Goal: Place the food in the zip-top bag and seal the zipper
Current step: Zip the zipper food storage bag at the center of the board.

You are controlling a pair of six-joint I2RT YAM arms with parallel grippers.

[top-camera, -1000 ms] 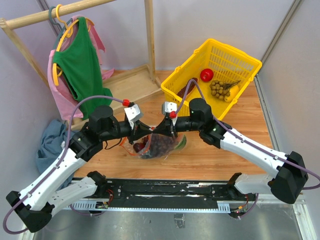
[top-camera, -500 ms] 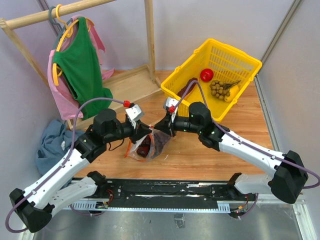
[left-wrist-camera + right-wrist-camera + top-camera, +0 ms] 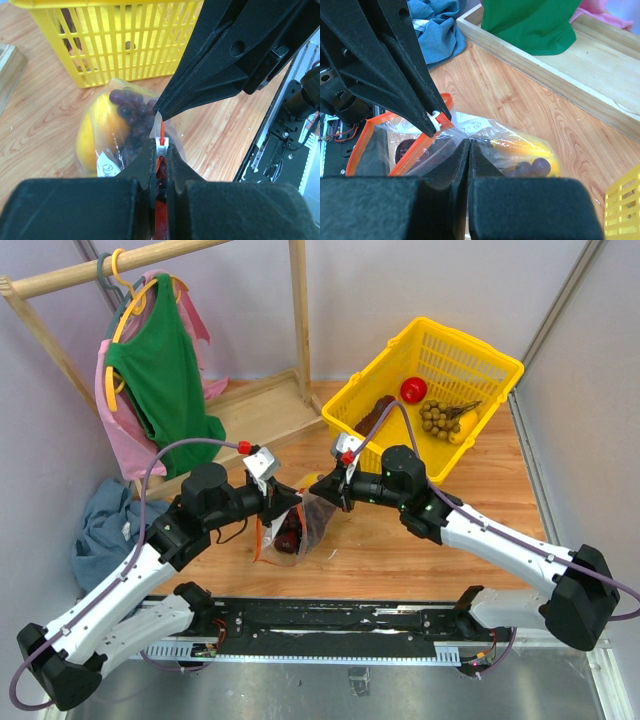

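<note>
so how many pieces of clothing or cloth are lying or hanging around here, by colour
green top: 1, hanging
pink garment: 1, hanging behind the green one
blue cloth: 1, heaped at the left
total: 3
</note>
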